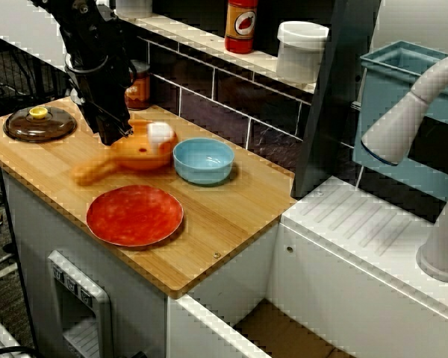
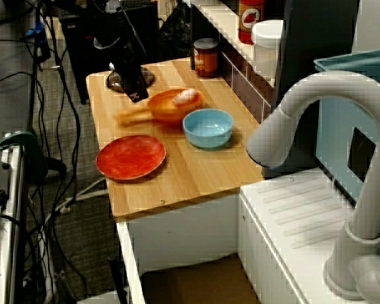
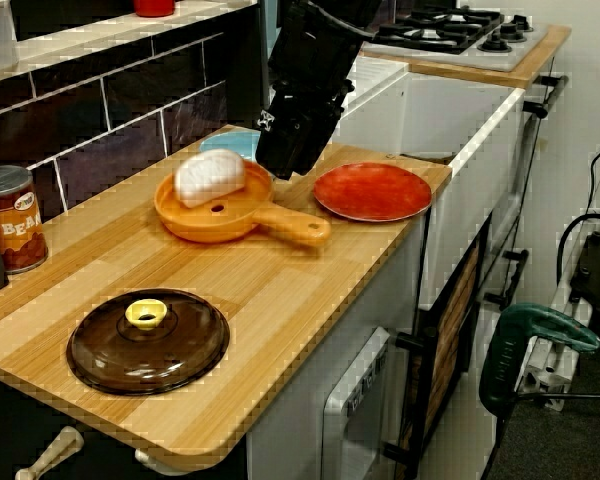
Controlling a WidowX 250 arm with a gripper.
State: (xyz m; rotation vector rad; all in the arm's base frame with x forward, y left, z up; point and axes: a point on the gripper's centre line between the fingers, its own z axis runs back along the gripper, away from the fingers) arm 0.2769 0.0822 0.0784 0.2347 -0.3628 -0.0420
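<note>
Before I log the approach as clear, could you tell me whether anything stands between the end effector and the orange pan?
Nothing visible does. The end effector hangs beside the orange pan, at the rim near its handle. The white lump lies inside the pan; the blue bowl and red plate sit elsewhere.

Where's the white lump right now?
In the view from the front, the lump lies in the pan, left of the bowl and behind the plate; the gripper hangs by the pan's left rim.
</note>
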